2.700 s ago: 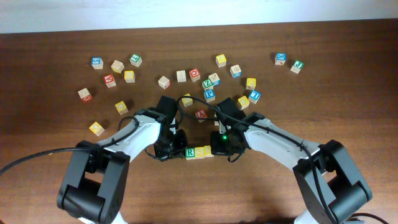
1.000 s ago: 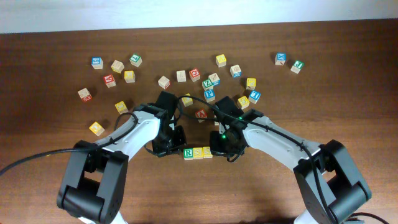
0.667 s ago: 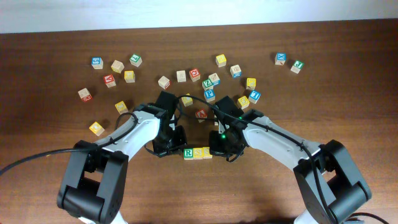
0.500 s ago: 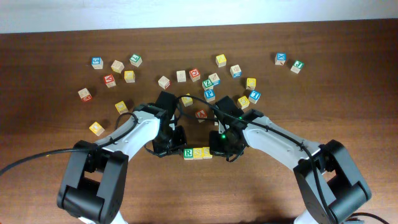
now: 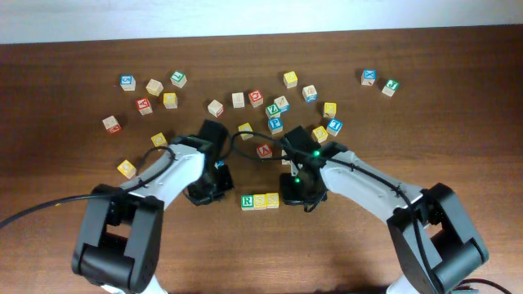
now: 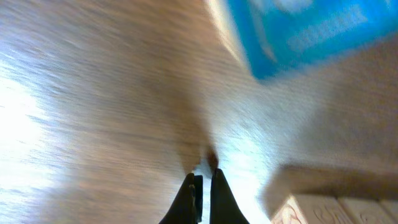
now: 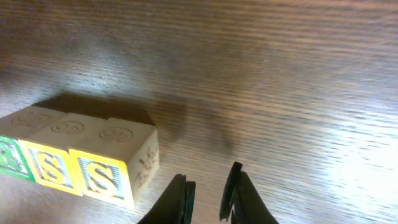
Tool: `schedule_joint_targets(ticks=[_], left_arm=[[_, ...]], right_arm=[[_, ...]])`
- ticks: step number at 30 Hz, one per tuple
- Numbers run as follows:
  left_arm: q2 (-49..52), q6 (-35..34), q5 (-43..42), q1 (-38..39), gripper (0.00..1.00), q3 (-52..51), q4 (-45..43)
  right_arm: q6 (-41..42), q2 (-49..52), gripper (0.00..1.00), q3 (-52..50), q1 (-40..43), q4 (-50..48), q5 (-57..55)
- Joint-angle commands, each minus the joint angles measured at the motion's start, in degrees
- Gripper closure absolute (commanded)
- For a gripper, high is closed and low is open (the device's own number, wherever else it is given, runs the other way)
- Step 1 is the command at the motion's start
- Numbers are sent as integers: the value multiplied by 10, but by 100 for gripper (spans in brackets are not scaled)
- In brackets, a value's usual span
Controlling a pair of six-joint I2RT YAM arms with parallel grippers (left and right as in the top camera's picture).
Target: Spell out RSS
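The word already stood on the table (image 5: pixel 458 122): the R block (image 5: pixel 248 201), the first S block (image 5: pixel 261 201) and the second S block (image 5: pixel 273 200) lay in one row, touching side to side, between your two arms. From this I judged the spelling was complete.

Your left gripper (image 6: pixel 204 186) had its fingers almost together, with only a thin slit between them and nothing inside. It hung over bare wood just left of the row. A blue block (image 6: pixel 305 31) was near it, but too blurred to read. Your right gripper (image 7: pixel 208 180) showed a narrow gap, narrower than a block as it seemed to me, and it was empty too. It stood just right of the second S, not touching it.

These blocks looked to be small wooden cubes, so I expected them to be light, stiff and not fragile. The faces looked smooth and the table too, so I thought a small push would make them slide or turn. In the row the inner side faces were covered by the neighbours. If you needed to correct one, I would have taken it by the front and back faces, low and in the middle, with the fingers opened wider first.
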State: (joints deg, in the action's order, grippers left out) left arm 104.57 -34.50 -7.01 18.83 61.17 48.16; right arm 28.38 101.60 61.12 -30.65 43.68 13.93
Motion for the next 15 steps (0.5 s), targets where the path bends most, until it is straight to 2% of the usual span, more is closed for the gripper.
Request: schedule_joint_targets(ticks=[1,6,11,15], left_arm=[[-30,34,25,-55,100,5,1],[-82,38,45,-130,99,8,2],[-82,38,45,-184,77,7,2],[-82,38,52,-193,66,7,11]], right_arm=[[-66,1,87,76,18,42,-14],[-67,1,94,141,14,54,-7],[-45,11,96,141,-20,20,-17],[-24,59,96,141,-57,19,-41]])
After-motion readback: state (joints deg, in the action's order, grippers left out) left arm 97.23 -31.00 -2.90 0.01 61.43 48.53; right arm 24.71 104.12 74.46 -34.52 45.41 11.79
